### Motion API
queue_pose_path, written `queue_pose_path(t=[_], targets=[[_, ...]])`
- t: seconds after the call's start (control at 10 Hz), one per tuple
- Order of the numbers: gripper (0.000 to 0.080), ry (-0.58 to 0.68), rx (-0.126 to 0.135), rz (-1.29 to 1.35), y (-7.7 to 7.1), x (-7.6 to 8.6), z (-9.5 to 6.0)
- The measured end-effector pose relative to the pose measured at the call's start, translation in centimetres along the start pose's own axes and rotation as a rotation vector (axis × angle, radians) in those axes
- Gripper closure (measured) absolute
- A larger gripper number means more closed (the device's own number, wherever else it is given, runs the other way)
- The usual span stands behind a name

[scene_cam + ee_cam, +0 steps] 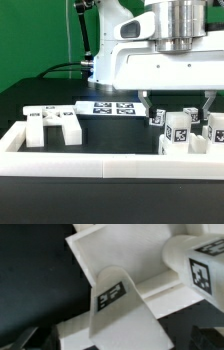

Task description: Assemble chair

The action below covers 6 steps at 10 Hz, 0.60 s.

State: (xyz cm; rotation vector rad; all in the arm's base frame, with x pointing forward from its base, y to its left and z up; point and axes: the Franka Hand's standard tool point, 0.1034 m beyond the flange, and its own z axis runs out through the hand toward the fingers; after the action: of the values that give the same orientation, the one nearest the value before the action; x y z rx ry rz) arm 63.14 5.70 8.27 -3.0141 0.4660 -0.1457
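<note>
Several white blocky chair parts [185,130] with black-and-white tags stand clustered at the exterior view's right. Another white chair part [55,124], flat with notches, lies at the left. My gripper [175,104] hangs just above the right cluster, its fingers spread wide on either side. In the wrist view a white slab [120,308] with a tag and a tagged block [195,263] fill the picture. My gripper [115,343] is open, with dark fingertips [24,339] at the picture's edges and gaps between them and the slab.
The marker board [111,108] lies flat behind the parts. A long low white border rail [100,166] runs along the front, and turns back at the left [12,135]. The table top is black, with a green backdrop behind.
</note>
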Motion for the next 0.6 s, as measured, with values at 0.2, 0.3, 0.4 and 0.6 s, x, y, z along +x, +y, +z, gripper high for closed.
queue_pose_path(t=[0.2, 0.3, 0.4, 0.6], targets=[[0.015, 0.001, -0.008, -0.123, -0.05, -0.04, 0.03], [0.015, 0.001, -0.013, -0.203, -0.02, -0.03, 0.03], [0.015, 0.002, -0.021, -0.282, 0.01, -0.03, 0.03], [0.015, 0.001, -0.026, -0.34, 0.06, -0.01, 0.03]])
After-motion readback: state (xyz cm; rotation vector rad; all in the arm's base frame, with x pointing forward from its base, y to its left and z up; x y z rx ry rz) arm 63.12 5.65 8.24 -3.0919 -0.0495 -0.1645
